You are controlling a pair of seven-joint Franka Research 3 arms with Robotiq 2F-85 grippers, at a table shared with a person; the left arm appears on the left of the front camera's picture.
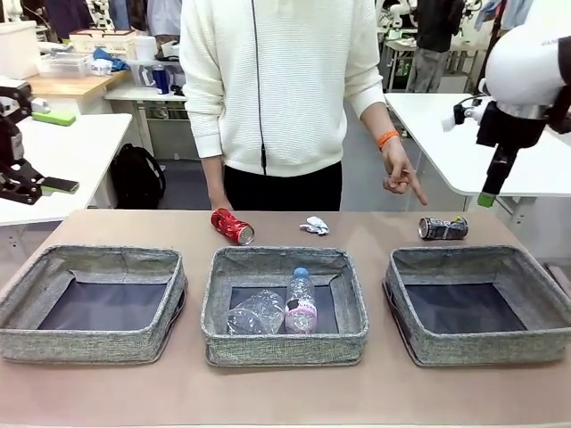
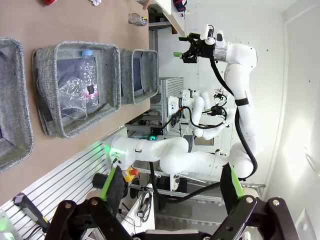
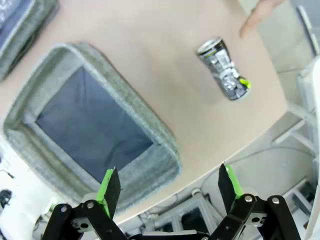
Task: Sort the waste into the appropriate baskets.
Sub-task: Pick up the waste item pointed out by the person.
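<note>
From the front, the middle basket [image 1: 285,346] on the table [image 1: 178,392] has the pink-label bottle [image 1: 301,308] and the clear bottle [image 1: 254,314] lying in it, so it looks like the place for plastic. The left basket [image 1: 89,343] and the right basket [image 1: 486,348] have nothing in them. Behind the baskets lie the red can [image 1: 233,226], the paper wad [image 1: 314,226] and the dark blue can [image 1: 442,229]. The person's hand [image 1: 400,174] points down at the dark blue can, likely to show which goes next. The right gripper [image 1: 488,196] hangs high above that corner. In the left wrist view, the left gripper [image 2: 170,187] is far back from the table, fingers wide apart, holding nothing, as if waiting. In the right wrist view, the right gripper's fingers are spread and hold nothing. The dark blue can lies on its side just past the right basket, so I think this arm is lined up to go down for it.
</note>
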